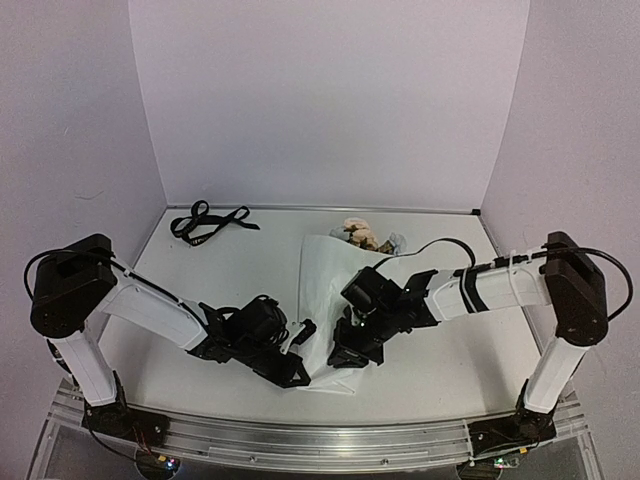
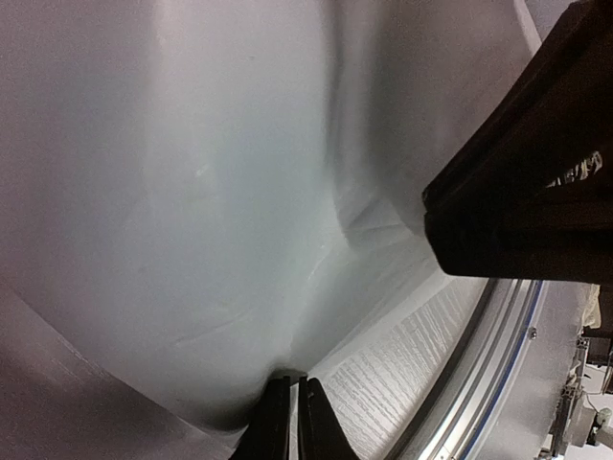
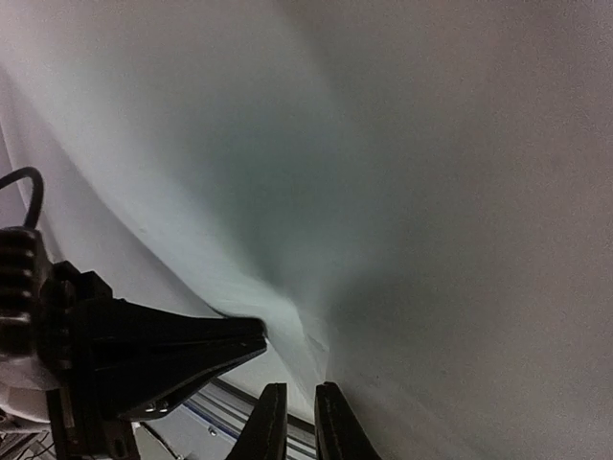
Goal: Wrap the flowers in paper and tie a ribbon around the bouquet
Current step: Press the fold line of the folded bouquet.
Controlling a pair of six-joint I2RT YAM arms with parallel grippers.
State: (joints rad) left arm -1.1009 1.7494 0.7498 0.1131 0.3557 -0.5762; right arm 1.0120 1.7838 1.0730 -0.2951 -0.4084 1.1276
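The white paper (image 1: pixel 322 285) lies in mid-table with its near part lifted between both arms. Peach and blue flowers (image 1: pixel 365 236) stick out at its far end. My left gripper (image 1: pixel 300 335) is shut on the paper's near edge, and in the left wrist view (image 2: pixel 290 407) the paper (image 2: pixel 192 192) billows up from the jaws. My right gripper (image 1: pixel 350 348) is just to the right. Its fingers (image 3: pixel 293 417) stand a slim gap apart with a paper fold (image 3: pixel 306 335) running into the gap. The black ribbon (image 1: pixel 205 222) lies loose at the back left.
The metal rail (image 1: pixel 320 440) runs along the table's near edge, just below both grippers. White walls close in the back and sides. The two grippers are almost touching: the left gripper's finger (image 3: pixel 163 350) shows dark in the right wrist view, and the right gripper's body (image 2: pixel 527 192) fills the left wrist view's right side.
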